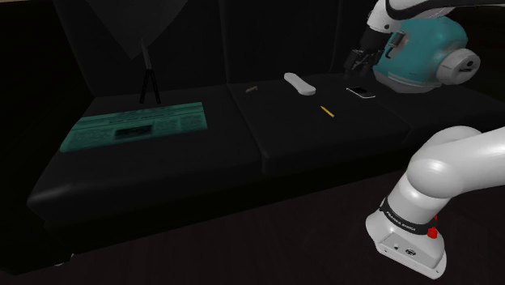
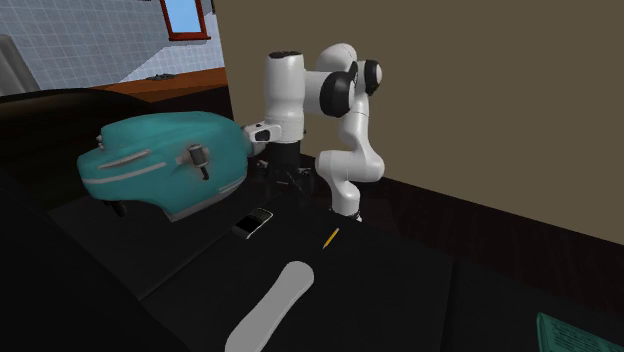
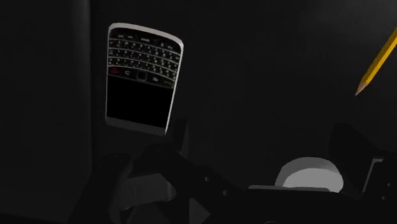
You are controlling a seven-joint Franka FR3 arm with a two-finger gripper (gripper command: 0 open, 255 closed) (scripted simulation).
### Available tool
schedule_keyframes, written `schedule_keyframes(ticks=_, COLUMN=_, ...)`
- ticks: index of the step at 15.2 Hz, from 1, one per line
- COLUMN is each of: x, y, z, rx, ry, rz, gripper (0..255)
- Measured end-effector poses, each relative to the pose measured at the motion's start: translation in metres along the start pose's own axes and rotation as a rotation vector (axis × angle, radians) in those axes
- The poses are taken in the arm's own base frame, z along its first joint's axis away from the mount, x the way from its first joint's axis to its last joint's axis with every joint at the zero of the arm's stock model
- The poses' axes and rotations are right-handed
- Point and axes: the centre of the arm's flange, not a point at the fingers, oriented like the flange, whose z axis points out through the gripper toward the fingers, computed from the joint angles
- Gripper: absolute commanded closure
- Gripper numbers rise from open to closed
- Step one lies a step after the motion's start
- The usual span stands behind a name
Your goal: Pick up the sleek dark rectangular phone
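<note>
The fingers [image 3: 179, 137] are standing apart, released and holding nothing, above the black sofa cushion [image 1: 324, 133]. The phone [image 3: 141, 86], dark-screened with a small keyboard and a pale rim, is lying flat on that cushion. It is not sitting between the 2 fingers but offset past 1 of them, on the side away from the yellow pencil [image 3: 376, 62]. Its long axis is running at about a right angle to the line joining the fingers. By my reckoning, the coming move is calling for a sideways shift over the phone, then a descent, with the fingers closing across its narrow width. A large teal appliance [image 1: 421, 48] is sitting near the phone, and a white remote-like bar [image 1: 298, 83] is resting further along the seat. Behind the arm a tan wall [image 2: 450, 90] is rising, and a red-framed window [image 2: 185, 18] is showing at the second exterior view's upper left.
</note>
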Motion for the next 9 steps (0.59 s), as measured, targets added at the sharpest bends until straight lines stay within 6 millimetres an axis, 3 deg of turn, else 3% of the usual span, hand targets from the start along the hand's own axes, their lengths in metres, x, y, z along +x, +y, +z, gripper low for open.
schedule_keyframes(ticks=6, x=0.001, y=0.068, z=0.031, rx=-0.028, ry=0.018, rz=0.063, gripper=0)
schedule_keyframes(ticks=9, x=-0.001, y=0.083, z=0.045, rx=-0.035, ry=0.023, rz=0.078, gripper=0)
